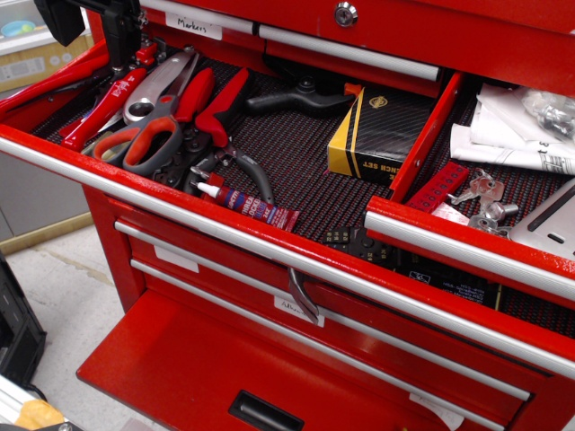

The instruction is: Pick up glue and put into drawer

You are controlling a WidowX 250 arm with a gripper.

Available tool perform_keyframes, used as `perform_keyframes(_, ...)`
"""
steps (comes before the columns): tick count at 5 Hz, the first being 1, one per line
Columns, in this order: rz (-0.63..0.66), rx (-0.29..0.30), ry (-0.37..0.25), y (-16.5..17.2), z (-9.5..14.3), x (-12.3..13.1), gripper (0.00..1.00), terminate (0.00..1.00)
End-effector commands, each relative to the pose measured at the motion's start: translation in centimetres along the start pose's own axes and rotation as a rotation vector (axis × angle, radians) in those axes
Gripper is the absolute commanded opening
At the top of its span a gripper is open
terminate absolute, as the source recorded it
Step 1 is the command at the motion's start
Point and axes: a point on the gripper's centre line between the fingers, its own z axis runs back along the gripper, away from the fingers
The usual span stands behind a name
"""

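While end effector (121,54) hangs far-left, glue (249,206) lies well apart, drawer (296,171) front

Glossy red metal, rough matting

The drawer (269,235) is glossy painted metal with a brushed silver rail; its liner (314,171) looks woven, matt; the glue (249,205) tube shiny.

Black gripper (121,54) at the frame's eleven o'clock corner, hanging down from the top edge, wrist mostly cropped. Fingers (115,56) pointing toward six o'clock; too dark to tell whether parted or closed.
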Motion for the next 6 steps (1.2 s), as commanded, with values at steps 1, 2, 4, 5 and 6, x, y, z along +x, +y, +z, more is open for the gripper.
perform_keyframes(1, 0.000, 0.000, 0.000, 0.0, 0.0, 0.0, 1.00, 0.00)
perform_keyframes(2, -0.256, 0.045, -0.056, -2.5, 0.8, -0.2, 1.00, 0.00)
perform_keyframes(4, -0.727, -0.193, -0.028, -7.2, 3.6, 0.6, 1.00, 0.00)
perform_keyframes(5, -0.500, -0.220, -0.089, -9.1, 4.0, 1.4, 1.00, 0.00)
perform_keyframes(6, -0.500, -0.220, -0.089, -9.1, 4.0, 1.4, 1.00, 0.00)
